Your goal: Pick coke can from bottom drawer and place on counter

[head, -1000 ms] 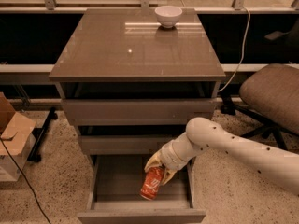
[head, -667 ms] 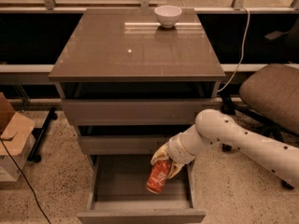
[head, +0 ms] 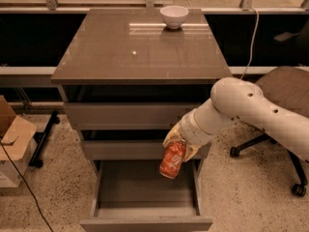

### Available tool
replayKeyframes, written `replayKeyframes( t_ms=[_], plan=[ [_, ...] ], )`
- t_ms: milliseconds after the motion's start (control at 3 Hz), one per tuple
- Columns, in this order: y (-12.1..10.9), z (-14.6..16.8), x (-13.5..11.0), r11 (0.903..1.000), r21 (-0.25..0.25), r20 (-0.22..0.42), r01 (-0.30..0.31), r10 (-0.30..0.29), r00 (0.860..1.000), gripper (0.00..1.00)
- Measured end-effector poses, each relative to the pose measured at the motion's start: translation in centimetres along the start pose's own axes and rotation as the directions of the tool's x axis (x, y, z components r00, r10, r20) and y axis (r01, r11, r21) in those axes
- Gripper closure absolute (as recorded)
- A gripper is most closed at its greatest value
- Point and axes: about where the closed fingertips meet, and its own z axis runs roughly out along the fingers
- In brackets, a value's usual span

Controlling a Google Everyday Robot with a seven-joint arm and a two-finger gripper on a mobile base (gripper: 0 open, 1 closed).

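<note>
The gripper [head: 179, 140], jaws clamped on the red-orange cylindrical coke can [head: 172, 160], holds it over the open grey bottom drawer [head: 145, 223], below the front edge of the glossy grey-brown counter [head: 120, 57]. Raise above that edge before moving inward.

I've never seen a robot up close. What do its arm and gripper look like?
The arm is smooth, rounded and cream-white, a thick tube with a bulbous joint and a few small dark dots. It narrows to a slimmer wrist. The gripper, shut on the coke can above the open bottom drawer, has pale yellowish fingers.
</note>
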Motion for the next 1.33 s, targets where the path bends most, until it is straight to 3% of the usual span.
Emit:
replayKeyframes(
  t_ms=[333, 667, 1000, 1333],
  plan=[
    [-4.0, -4.9, -1.4, 0.9984, -0.041, -0.078, 0.039, -0.042, 0.996, 1.00],
    [-9.5, -9.7, -3.0, 0.9897, -0.118, -0.159, 0.081, -0.100, 0.982, 1.00],
    [-9.5, -9.7, -3.0, 0.9897, -0.118, -0.159, 0.081, -0.100, 0.982, 1.00],
    [-10.1, -10.4, -1.7, 0.9955, -0.067, -0.150, 0.067, -0.077, 0.986, 1.00]
  ],
)
